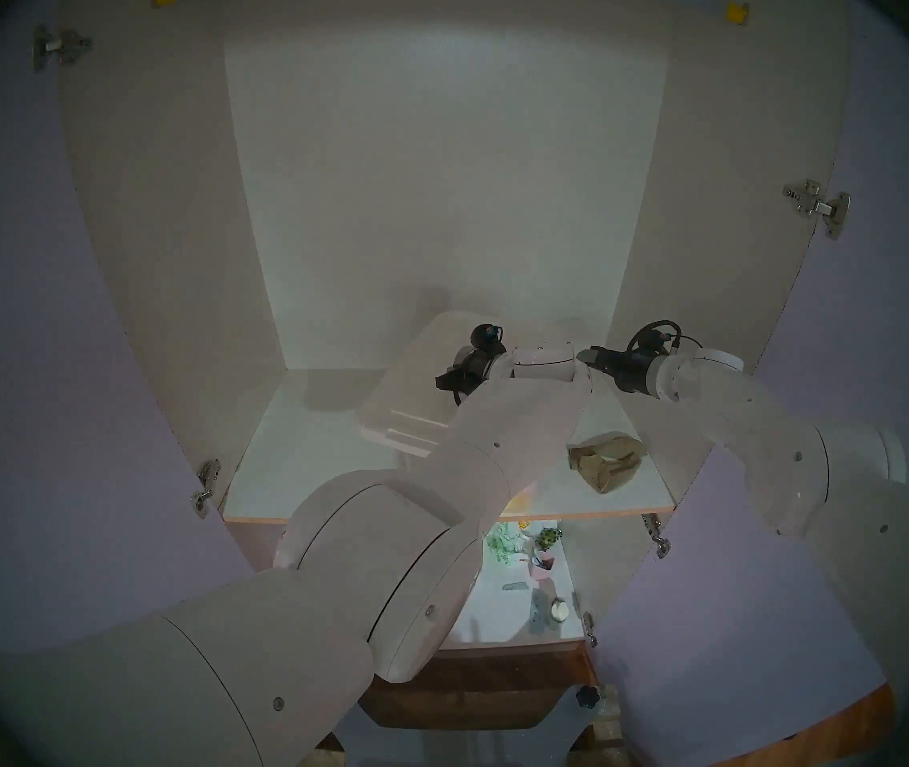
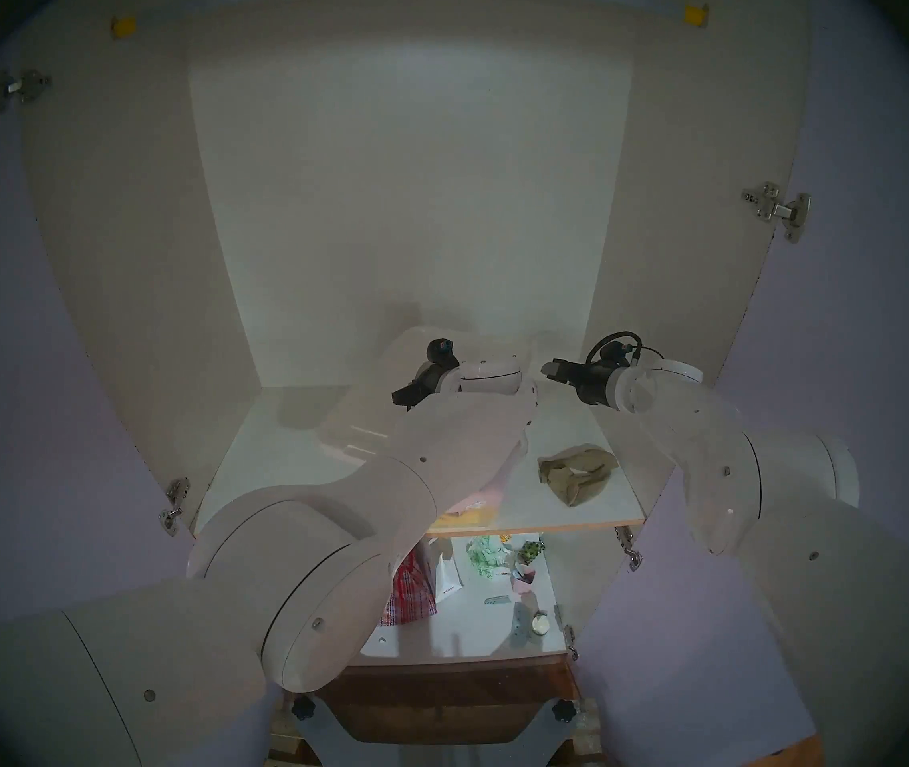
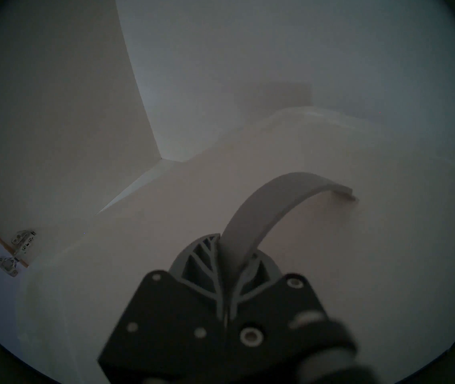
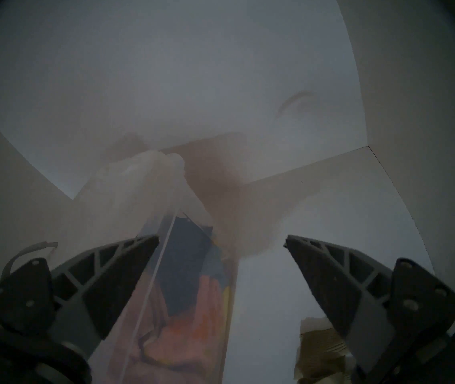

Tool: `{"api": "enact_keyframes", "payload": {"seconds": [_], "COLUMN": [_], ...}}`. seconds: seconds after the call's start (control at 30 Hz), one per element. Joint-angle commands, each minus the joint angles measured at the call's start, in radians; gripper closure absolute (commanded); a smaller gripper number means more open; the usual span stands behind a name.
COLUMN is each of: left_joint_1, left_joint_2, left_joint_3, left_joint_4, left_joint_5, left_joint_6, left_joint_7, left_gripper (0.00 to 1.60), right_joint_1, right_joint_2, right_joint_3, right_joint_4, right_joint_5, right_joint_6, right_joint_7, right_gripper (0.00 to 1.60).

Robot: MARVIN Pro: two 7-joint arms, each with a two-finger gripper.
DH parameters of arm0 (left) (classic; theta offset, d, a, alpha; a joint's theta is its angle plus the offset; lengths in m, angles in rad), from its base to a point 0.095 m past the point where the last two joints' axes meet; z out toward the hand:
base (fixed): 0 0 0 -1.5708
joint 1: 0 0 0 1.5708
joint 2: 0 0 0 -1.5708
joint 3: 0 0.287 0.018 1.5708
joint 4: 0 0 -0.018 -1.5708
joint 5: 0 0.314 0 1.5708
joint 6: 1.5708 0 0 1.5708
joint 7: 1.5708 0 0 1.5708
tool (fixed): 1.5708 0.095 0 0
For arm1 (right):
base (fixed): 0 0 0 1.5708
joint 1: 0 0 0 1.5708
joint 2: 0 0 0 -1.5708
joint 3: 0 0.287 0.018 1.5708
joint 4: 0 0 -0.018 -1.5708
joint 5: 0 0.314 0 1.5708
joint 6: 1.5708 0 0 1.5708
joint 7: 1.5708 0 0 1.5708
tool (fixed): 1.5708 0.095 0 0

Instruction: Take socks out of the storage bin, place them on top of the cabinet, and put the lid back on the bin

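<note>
Socks (image 1: 607, 460) are already out and lying on the cabinet (image 1: 441, 196) shelf (image 1: 286, 461), over on the right side near its front edge, nothing touching them. Going left to right from the head view: we've got the lilac door (image 1: 26, 362) swung open with its hinges (image 1: 208, 483), then bare shelf, then the white lid (image 1: 413, 395), which sits tilted, its stepped ridges facing us. Our left pincer (image 3: 227, 253) is clamped tight on the lid's grey arched strap handle (image 3: 281, 197), fingers (image 3: 201, 264) pressed together around the base of it in the left wrist view. Under the lid and our left arm (image 1: 496, 434) is the storage bin (image 4: 165, 292); from the right wrist view we look through its clear wall at dark blue, pink and orange-yellow cloth (image 4: 193, 305) packed inside, and the lid looks like it's lying over the bin at a slant, though we can't say whether it's seated. Next comes our right pincer (image 4: 220, 242), jaws spread wide and holding nothing, its left finger (image 4: 115, 269) just beside the bin's wall, the socks peeking in by its right finger. Below the shelf there's a lower shelf (image 2: 485, 627) with small clutter and a red checked cloth (image 2: 411, 589).
</note>
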Motion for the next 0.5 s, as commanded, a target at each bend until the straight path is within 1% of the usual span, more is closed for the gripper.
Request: {"api": "enact_keyframes", "payload": {"seconds": [0.0,0.03,0.07,0.1,0.13,0.17,0.2,0.47], "left_joint_1": [-0.05,-0.05,-0.052,-0.053,-0.055,-0.057,-0.06,-0.102], "left_joint_2": [-0.017,-0.017,-0.017,-0.017,-0.017,-0.017,-0.017,-0.017], "left_joint_3": [0.018,0.018,0.018,0.019,0.02,0.021,0.022,0.02], "left_joint_4": [-0.002,0.001,0.004,0.007,0.01,0.013,0.016,0.035], "left_joint_5": [-0.022,-0.028,-0.033,-0.038,-0.042,-0.046,-0.049,-0.078], "left_joint_6": [-0.018,-0.021,-0.023,-0.026,-0.028,-0.03,-0.032,-0.047], "left_joint_7": [-0.041,-0.045,-0.049,-0.055,-0.058,-0.062,-0.066,-0.089], "left_gripper": [1.19,1.14,0.95,0.8,0.54,0.54,0.0,0.0], "right_joint_1": [0.03,0.03,0.03,0.031,0.031,0.031,0.031,0.031], "right_joint_2": [0.003,0.003,0.003,0.003,0.004,0.004,0.004,0.005], "right_joint_3": [0.004,0.004,0.004,0.005,0.005,0.005,0.005,0.005], "right_joint_4": [-0.018,-0.018,-0.018,-0.018,-0.018,-0.018,-0.018,-0.018], "right_joint_5": [0.005,0.004,0.004,0.004,0.004,0.004,0.004,0.003], "right_joint_6": [0.0,0.0,0.0,0.001,0.001,0.001,0.001,0.003], "right_joint_7": [0.015,0.017,0.018,0.019,0.019,0.02,0.021,0.029], "right_gripper": [0.0,0.0,0.0,0.0,0.0,0.0,0.0,0.0]}}
